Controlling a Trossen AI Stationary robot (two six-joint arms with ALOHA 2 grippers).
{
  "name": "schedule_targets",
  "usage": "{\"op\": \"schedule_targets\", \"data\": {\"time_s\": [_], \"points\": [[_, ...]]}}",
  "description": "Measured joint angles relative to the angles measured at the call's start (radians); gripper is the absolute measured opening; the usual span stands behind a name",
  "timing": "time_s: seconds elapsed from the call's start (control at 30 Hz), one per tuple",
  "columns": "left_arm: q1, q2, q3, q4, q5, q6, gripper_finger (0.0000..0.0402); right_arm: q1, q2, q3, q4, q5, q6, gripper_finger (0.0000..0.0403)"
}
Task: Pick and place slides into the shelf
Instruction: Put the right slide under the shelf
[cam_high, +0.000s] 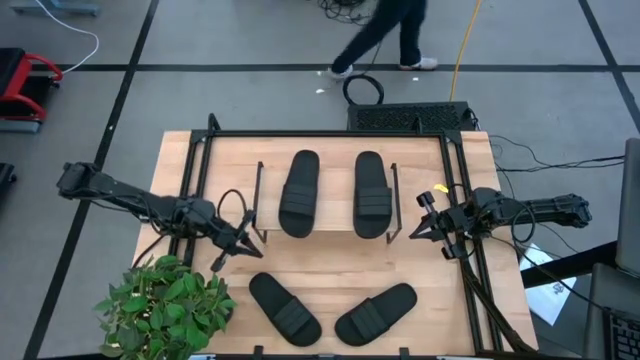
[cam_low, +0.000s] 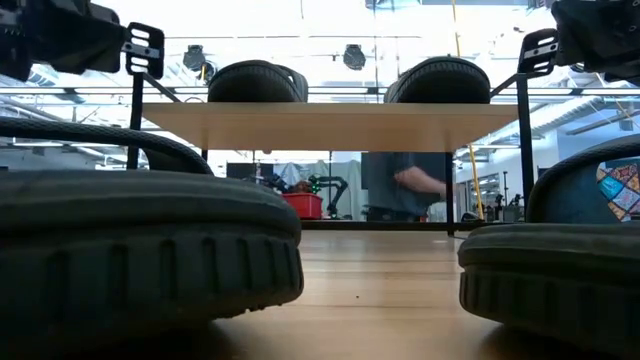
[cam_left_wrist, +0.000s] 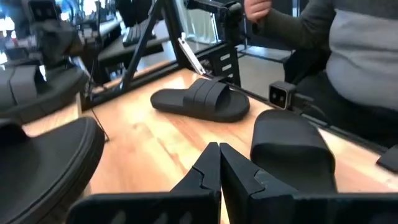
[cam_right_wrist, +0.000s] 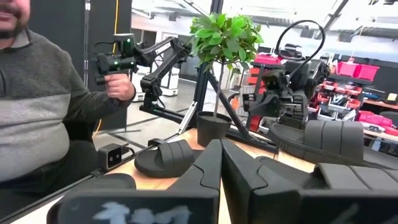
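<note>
Two matte black ribbed-strap slides (cam_high: 299, 193) (cam_high: 369, 194) already lie side by side on the light wooden top board of the small black-legged shelf (cam_high: 330, 232), with a gap between them. The other two slides (cam_high: 284, 308) (cam_high: 376, 312) rest on the wooden table (cam_high: 425, 315) in front of it, splayed apart (probably to give each arm its own approach). The left tool (cam_high: 243, 242) hovers clenched and empty near the shelf's left corner, by the leafy green potted plant (cam_high: 165, 303). The right tool (cam_high: 422, 226) is likewise clenched on nothing beside the shelf's right end. Half the task seems done.
</note>
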Motion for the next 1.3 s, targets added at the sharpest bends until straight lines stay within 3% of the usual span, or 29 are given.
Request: {"op": "schedule_targets", "data": {"time_s": [0.2, 1.3], "points": [[-0.03, -0.001, -0.059, 0.08, 0.04, 0.022, 0.0, 0.0, 0.0, 0.0, 0.0, -0.056, -0.004, 0.0], [-0.084, 0.001, -0.066, 0.107, 0.003, 0.024, 0.0004, 0.0, 0.012, 0.0, 0.0, -0.049, -0.004, 0.0]]}}
